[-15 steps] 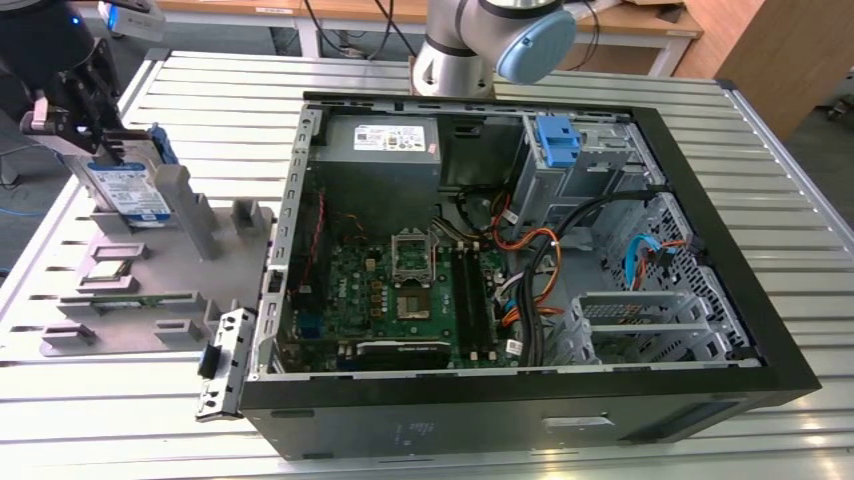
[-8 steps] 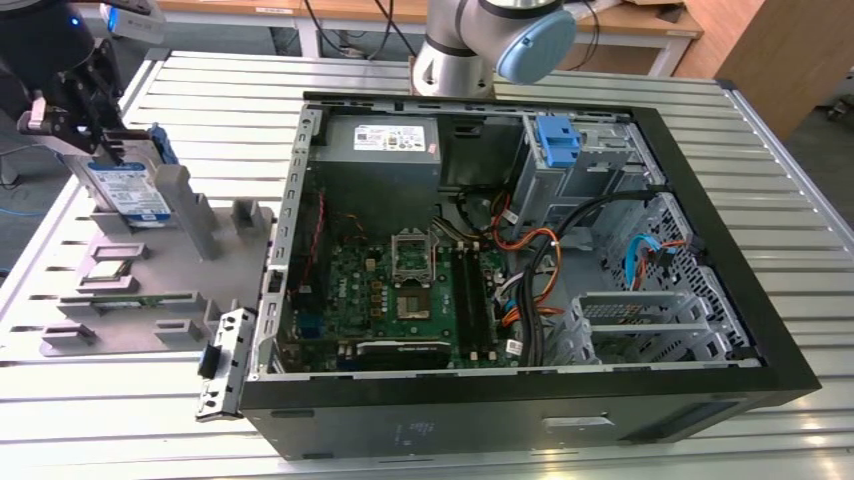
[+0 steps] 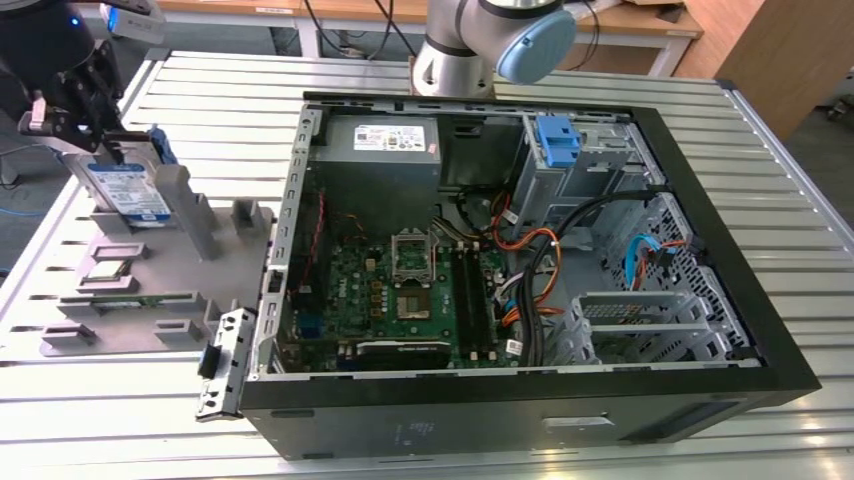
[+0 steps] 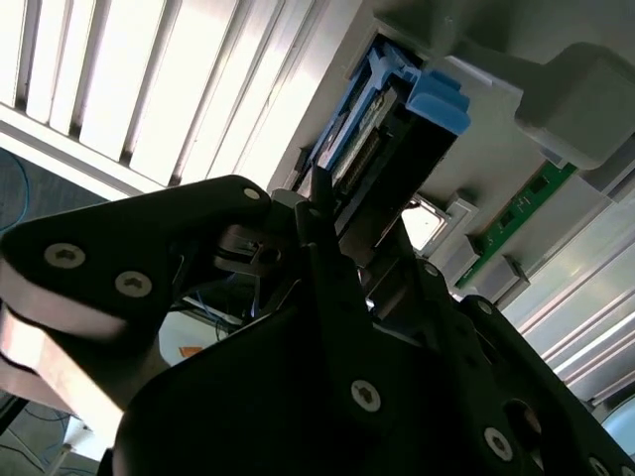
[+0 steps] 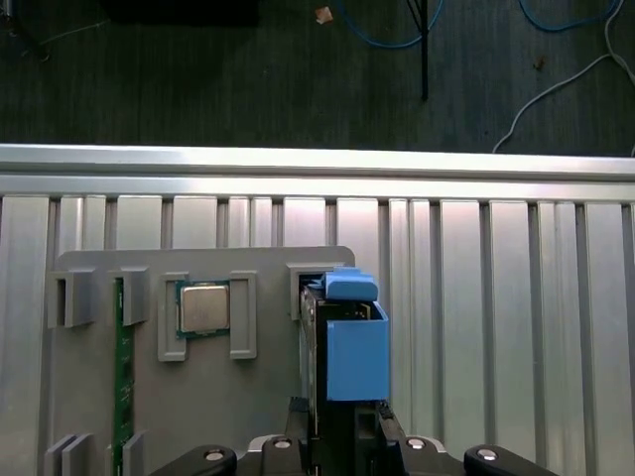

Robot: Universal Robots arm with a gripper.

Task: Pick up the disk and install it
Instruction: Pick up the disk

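The disk (image 3: 130,190) is a silver drive with a white-and-blue label and blue side rails. It stands on edge in a slot of the grey holder plate (image 3: 200,285) at the exterior view's left. My gripper (image 3: 107,150) comes down on its top edge, and the fingers (image 4: 317,213) press against both faces of the drive. In both wrist views the disk (image 5: 352,357) (image 4: 392,149) runs edge-on out from between the fingers, its blue rail facing the camera. The gripper (image 5: 337,424) is shut on it.
An open computer case (image 3: 747,300) fills the exterior view's right, with a blue bracket (image 3: 558,140) in its drive bay and a grey power supply (image 3: 387,140). The holder plate also carries a processor (image 5: 202,305) and a green memory stick (image 5: 123,377). The arm's base (image 3: 461,50) stands behind the case.
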